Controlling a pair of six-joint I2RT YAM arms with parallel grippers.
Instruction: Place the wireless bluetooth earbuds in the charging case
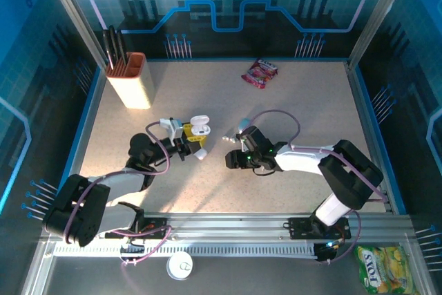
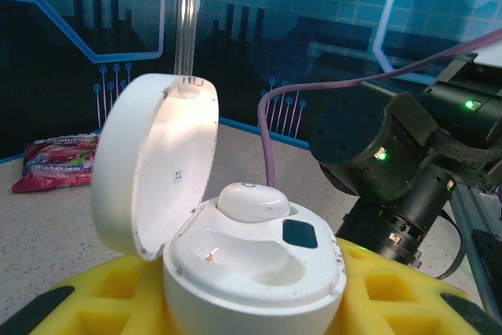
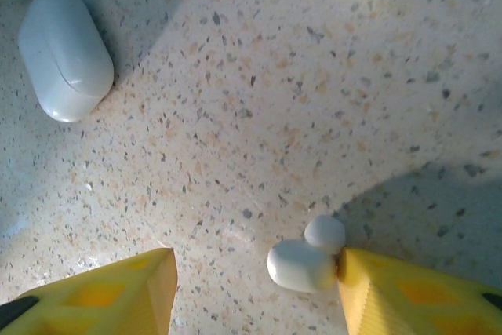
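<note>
The left gripper [image 1: 193, 135] is clamped on the open white charging case [image 2: 251, 272], one white earbud [image 2: 252, 202] seated inside and the other well bare, while the right gripper [image 3: 251, 288], fingers wide apart, touches a loose earbud [image 3: 302, 264] on the table [image 3: 259, 115] with its finger at lower right.
</note>
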